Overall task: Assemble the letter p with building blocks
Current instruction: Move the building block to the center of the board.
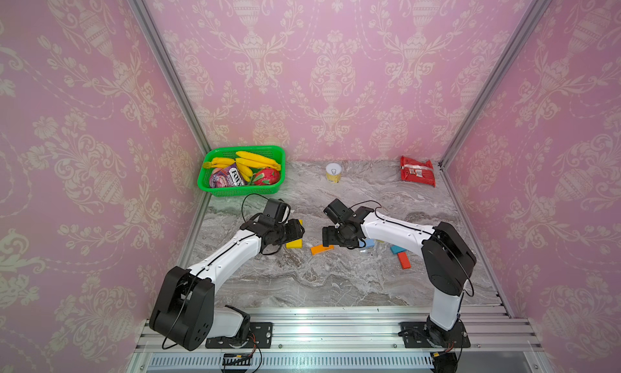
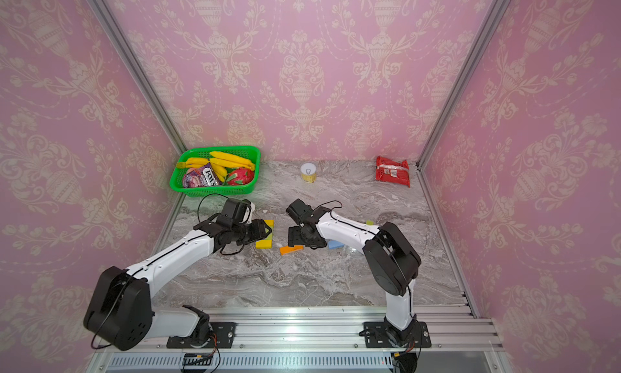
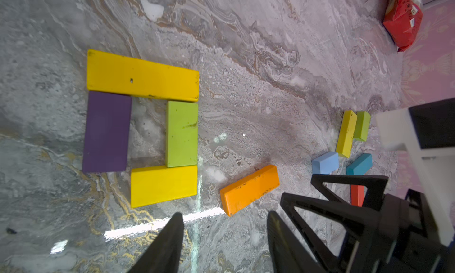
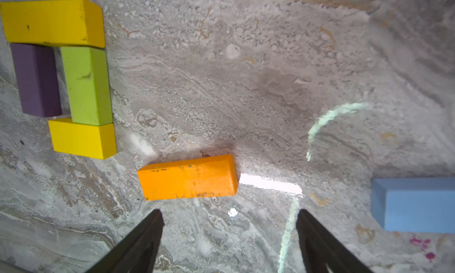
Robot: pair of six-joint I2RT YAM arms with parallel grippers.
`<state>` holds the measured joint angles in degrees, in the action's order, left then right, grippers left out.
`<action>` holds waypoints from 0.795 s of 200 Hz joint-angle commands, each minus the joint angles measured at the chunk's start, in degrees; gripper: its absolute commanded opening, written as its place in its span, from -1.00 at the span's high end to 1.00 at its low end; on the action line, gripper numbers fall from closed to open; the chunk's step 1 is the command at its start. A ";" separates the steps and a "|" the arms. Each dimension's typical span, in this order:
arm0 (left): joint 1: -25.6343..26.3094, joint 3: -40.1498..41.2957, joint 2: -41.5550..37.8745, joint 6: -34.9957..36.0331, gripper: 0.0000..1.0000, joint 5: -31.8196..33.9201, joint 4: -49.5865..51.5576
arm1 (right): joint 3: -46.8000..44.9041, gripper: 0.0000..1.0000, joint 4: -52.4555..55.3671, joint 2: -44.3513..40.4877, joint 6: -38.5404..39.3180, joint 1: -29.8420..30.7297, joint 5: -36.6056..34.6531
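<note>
Four building blocks lie flat on the desk (image 1: 319, 280) in a closed loop. A long yellow bar (image 3: 142, 76) caps the ends of a purple bar (image 3: 107, 132) and a lime green bar (image 3: 182, 134). A short yellow bar (image 3: 163, 185) butts the green one's other end, its corner meeting the purple.

In a top view we see the orange block (image 2: 291, 249) lying loose at 4 o'clock of the loop, near it but apart. A light blue block (image 2: 335, 243) sits at 3 o'clock of the orange.

The teal (image 3: 359, 164), red (image 3: 357, 195), second yellow (image 3: 346, 133) and second lime (image 3: 362, 125) blocks cluster beyond it.

- **Left jaws:** spread apart and empty, poised over the loop at 9 o'clock of the orange block.
- **Right jaws:** spread wide and empty. The orange block lies just ahead of their tips, not between them.

At the back of the desk are a green basket (image 1: 215, 186) at 11 o'clock, a can (image 1: 333, 173) at 12 and a red packet (image 1: 416, 171) at 1.
</note>
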<state>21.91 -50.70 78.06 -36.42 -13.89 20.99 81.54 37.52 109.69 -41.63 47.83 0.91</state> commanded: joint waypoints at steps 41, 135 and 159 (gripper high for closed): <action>-4.39 0.93 -4.60 3.57 -0.17 2.92 3.55 | 14.36 -0.77 7.99 11.73 -4.46 3.72 -2.62; -11.41 5.07 -7.80 3.75 -0.18 0.90 3.53 | 22.63 -0.71 9.38 16.59 -0.24 4.36 -0.79; -11.47 5.30 -7.71 3.88 -0.19 1.06 3.53 | 20.22 -0.70 11.08 13.68 -1.20 4.90 -4.64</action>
<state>10.87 -46.15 71.24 -33.47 -12.73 23.51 103.24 44.25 125.86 -42.78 51.96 0.36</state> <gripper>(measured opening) 0.592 0.854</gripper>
